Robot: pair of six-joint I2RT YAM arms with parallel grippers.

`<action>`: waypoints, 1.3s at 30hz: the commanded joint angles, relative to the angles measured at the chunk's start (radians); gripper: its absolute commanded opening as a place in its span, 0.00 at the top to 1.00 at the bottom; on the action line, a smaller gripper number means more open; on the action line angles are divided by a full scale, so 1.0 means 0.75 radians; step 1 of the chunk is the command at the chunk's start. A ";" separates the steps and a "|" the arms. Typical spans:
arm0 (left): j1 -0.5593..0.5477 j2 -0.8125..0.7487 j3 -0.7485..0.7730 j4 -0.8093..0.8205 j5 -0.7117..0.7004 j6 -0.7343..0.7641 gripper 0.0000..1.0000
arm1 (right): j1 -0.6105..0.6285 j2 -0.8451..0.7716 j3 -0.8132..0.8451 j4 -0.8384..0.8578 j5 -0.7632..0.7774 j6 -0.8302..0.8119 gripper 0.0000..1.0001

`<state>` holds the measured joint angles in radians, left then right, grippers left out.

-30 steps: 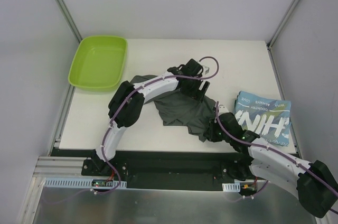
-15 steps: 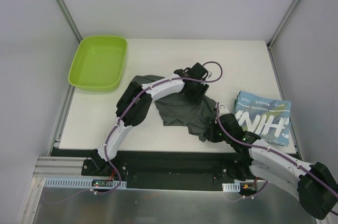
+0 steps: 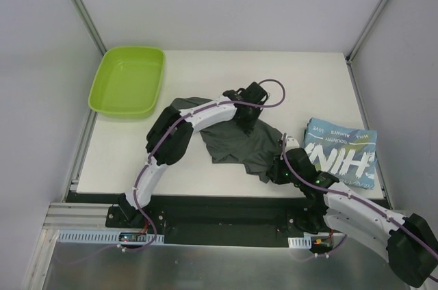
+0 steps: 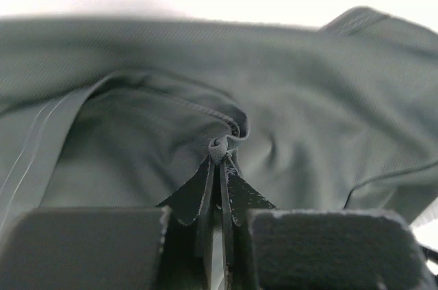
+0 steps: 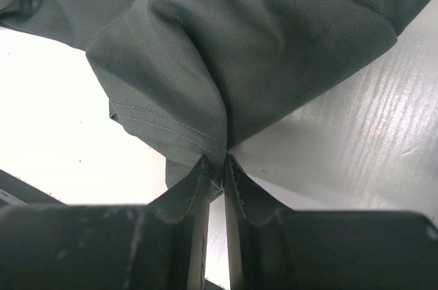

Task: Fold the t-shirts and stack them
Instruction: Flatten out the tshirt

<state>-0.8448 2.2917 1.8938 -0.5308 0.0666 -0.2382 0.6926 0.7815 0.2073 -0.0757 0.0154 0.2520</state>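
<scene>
Left end effector (image 4: 220, 159) and right end effector (image 5: 215, 165) are each pinching an edge of the dark grey t-shirt (image 3: 236, 143), apparently to fold it.

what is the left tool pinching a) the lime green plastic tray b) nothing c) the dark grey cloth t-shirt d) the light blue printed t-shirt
c: in the wrist view the left tool is shut on a bunched fold of the dark grey cloth t-shirt.
</scene>
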 commanded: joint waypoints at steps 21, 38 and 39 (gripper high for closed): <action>0.333 -1.832 -1.120 0.176 -0.684 -0.317 1.00 | -0.048 -0.171 0.690 -0.508 0.478 -0.164 1.00; 0.335 -1.988 -0.554 0.151 -0.670 -0.071 1.00 | -0.081 0.054 1.801 -0.893 0.495 -0.430 1.00; 0.335 -2.004 -0.515 0.149 -0.641 -0.067 1.00 | -0.083 0.050 1.860 -0.895 0.473 -0.440 1.00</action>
<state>-0.6003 0.8631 1.3838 -0.4397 -0.4530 -0.3431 0.6361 0.8520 1.4319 -0.7078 0.3935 0.0086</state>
